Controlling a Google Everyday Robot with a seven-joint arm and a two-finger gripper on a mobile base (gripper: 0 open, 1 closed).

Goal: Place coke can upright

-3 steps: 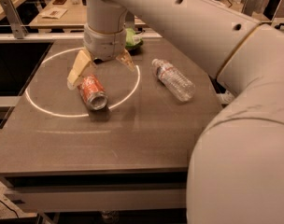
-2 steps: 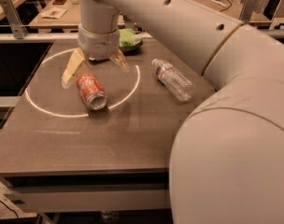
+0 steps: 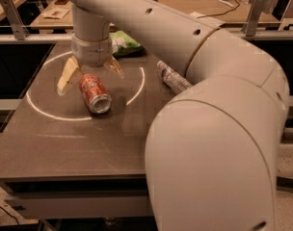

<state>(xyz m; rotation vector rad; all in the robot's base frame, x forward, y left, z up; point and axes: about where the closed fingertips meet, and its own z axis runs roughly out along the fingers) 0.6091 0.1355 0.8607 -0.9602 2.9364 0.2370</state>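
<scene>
The arm (image 3: 209,143) fills the near right with its bulky elbow, then reaches back and left over the table (image 3: 64,148) to a wrist pointing straight down. The coke can (image 3: 95,94) lies on its side in the table's left half, nearer the far edge. It is red with white script, and its silver end faces the near edge. The gripper (image 3: 91,80) hangs over the can's far end, its fingers (image 3: 68,76) spread wide to either side, holding nothing.

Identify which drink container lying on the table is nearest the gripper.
The red aluminium coke can, right at the open gripper; the clear plastic water bottle lies farther off.
</scene>
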